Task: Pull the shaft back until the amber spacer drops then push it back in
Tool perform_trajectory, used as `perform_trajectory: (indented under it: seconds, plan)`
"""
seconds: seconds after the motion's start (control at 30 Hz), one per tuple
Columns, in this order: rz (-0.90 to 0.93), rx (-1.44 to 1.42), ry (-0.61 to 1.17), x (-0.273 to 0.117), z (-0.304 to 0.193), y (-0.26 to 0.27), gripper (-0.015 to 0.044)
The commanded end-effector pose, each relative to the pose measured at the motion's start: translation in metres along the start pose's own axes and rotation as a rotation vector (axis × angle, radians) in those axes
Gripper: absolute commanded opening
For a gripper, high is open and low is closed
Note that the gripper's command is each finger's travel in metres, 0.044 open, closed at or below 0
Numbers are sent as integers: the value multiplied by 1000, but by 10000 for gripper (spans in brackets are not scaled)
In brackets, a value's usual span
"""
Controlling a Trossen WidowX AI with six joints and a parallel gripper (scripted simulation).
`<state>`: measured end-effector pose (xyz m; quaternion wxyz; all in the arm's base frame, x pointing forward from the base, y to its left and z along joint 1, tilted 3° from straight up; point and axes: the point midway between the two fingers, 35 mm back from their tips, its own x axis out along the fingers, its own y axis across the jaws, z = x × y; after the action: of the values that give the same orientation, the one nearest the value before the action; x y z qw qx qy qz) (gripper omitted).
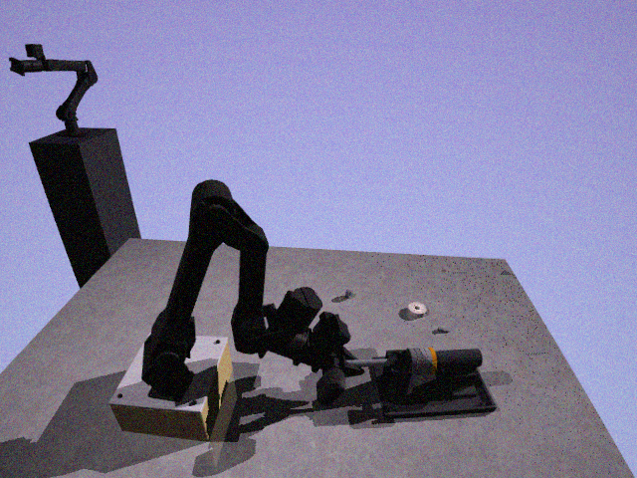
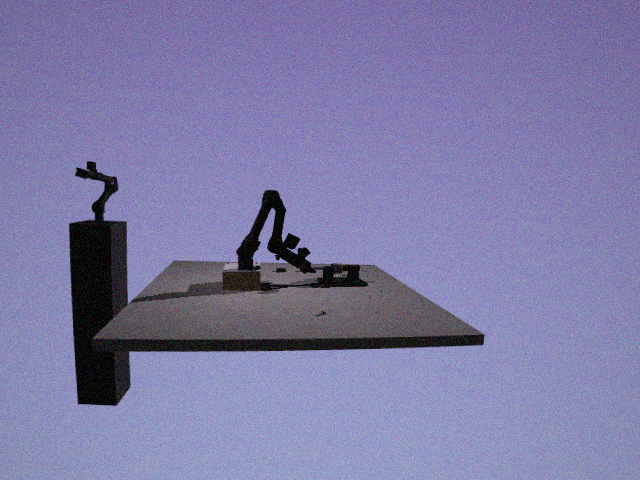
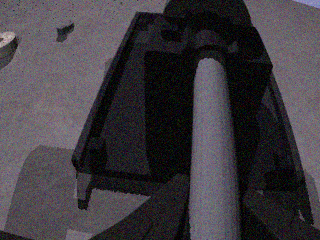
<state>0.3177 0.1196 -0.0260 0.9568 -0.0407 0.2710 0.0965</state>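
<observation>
My gripper (image 1: pixel 350 362) (image 2: pixel 312 270) (image 3: pixel 204 187) is shut on the pale shaft (image 1: pixel 372 362) (image 3: pixel 212 130), left of the near support (image 1: pixel 393 377) (image 3: pixel 167 110). The amber spacer (image 1: pixel 433 358) is a thin ring between the grey spacers (image 1: pixel 420 360) and the dark cylindrical part of the housing (image 1: pixel 463 358). It sits in line with them, above the table. The grey spacers look stacked together between the near support and the amber one; their exact number is hard to tell. In the wrist view the near support hides the spacers. The shaft's far end is hidden.
The fixture stands on a dark rimmed tray (image 1: pixel 447 411) (image 3: pixel 111 80). A white ring (image 1: pixel 422 308) (image 3: pixel 6 49) and small dark pieces (image 1: pixel 349 294) (image 3: pixel 64 33) lie behind it. My arm stands on a box (image 1: pixel 161 421) (image 2: pixel 241 280). Another arm stands on a pillar (image 1: pixel 59 190) (image 2: pixel 92 304).
</observation>
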Motion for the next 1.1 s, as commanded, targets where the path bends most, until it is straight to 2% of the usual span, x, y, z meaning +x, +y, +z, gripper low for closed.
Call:
perform_trajectory:
  seconds: [0.0,1.07]
  plan:
    - [-2,4,1,-1,-1,-1,0]
    - [-2,4,2,-4,-3,-1,0]
